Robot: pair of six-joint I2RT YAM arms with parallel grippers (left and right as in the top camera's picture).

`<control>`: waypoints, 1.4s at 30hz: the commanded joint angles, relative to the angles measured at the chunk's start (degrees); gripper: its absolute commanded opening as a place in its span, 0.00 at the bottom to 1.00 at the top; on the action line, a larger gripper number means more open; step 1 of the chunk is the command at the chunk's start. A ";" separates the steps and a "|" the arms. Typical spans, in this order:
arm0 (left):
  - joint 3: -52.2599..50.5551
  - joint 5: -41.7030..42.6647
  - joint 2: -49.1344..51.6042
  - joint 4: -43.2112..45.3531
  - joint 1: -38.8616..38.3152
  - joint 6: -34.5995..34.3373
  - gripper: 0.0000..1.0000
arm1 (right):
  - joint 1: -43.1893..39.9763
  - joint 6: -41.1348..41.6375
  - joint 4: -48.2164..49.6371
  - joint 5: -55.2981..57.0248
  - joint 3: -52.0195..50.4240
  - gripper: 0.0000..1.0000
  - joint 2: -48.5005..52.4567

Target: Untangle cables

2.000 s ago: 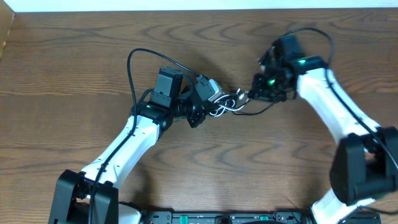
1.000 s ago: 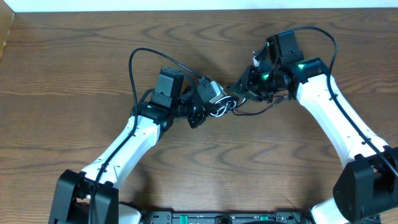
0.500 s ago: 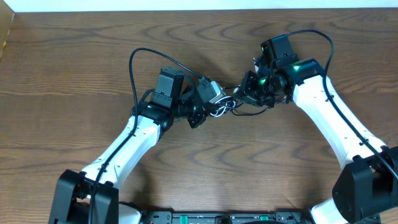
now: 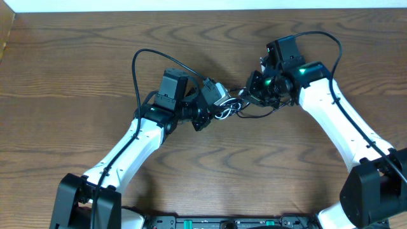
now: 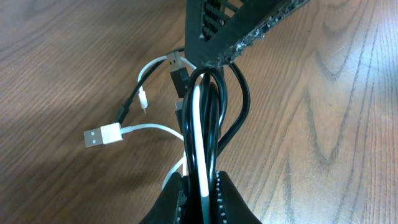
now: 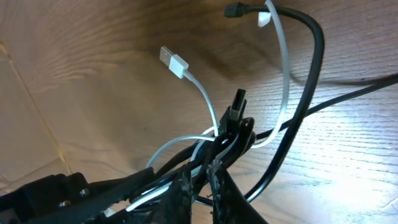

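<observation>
The black and white cables [image 4: 233, 108] form a small tangle above the wood table between my two grippers. My left gripper [image 5: 200, 182] is shut on a bundle of black strands and one white strand [image 5: 198, 130]. The white USB plug [image 5: 102, 136] hangs free to the left. From the far side, my right gripper [image 6: 203, 172] is shut on a black cable loop [image 6: 239, 134] at the top of the bundle. A white plug [image 6: 173, 61] and a black plug [image 6: 235, 9] hang loose beyond it. In the overhead view the left gripper [image 4: 220, 100] and right gripper [image 4: 247, 97] nearly meet.
The wood table [image 4: 76, 57] stretches around both arms. A thicker black arm wire [image 4: 136, 70] arcs over the left arm and another [image 4: 331, 38] over the right arm. A pale edge [image 4: 191, 5] runs along the far side of the table.
My right gripper has moved left to the tangle and its jaws have closed on the black loop. The left arm and its grip have not moved.
</observation>
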 commanded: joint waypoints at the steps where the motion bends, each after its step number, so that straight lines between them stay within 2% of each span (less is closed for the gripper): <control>1: -0.52 0.55 -0.63 0.28 -0.13 0.76 0.07 | 0.72 1.18 0.04 -1.11 -0.61 0.08 0.09; 7: -0.52 0.57 -0.63 0.28 -0.15 0.74 0.08 | 2.05 2.21 0.15 0.37 -0.92 0.10 0.09; 10: -0.52 0.57 -0.66 0.28 -0.13 0.74 0.08 | 2.64 2.71 0.59 1.07 -0.98 0.02 0.09; 17: -0.52 0.55 -0.63 0.28 -0.13 -0.39 0.07 | 2.86 2.56 1.77 1.05 -0.98 0.01 0.09; 19: -0.52 0.50 -0.63 0.26 -0.13 -1.64 0.08 | 2.84 -0.22 4.20 0.22 -0.98 0.01 0.07; 22: -0.52 0.04 -0.63 0.15 -0.13 -4.52 0.07 | 2.36 -8.31 10.73 -6.80 -0.98 0.01 0.07; 26: -0.57 -0.74 -0.63 -0.55 -0.13 -6.19 0.08 | 1.22 -11.34 17.27 -16.09 -0.98 0.01 0.07; 29: -0.57 -0.76 -0.63 -0.61 -0.13 -6.19 0.07 | 0.48 -11.96 18.80 -18.62 -0.98 0.01 0.07; 32: -0.57 -0.76 -0.63 -0.61 -0.13 -6.19 0.07 | 0.31 -19.15 19.58 -23.04 -0.98 0.01 0.07; 34: -0.57 -0.76 -0.63 -0.61 -0.13 -6.19 0.08 | 0.15 -20.50 18.45 -21.62 -0.98 0.01 0.07; 36: -0.57 -0.76 -0.63 -0.59 -0.13 -6.19 0.07 | -0.37 -19.43 16.04 -15.28 -0.98 0.01 0.07; 38: -0.57 -0.76 -0.63 -0.63 -0.13 -6.19 0.07 | -1.25 -15.17 11.76 -8.41 -0.98 0.12 0.07; 42: -0.57 -0.74 -0.59 -0.87 -0.13 -6.19 0.07 | -1.92 -10.60 5.95 -3.23 -0.98 0.25 0.07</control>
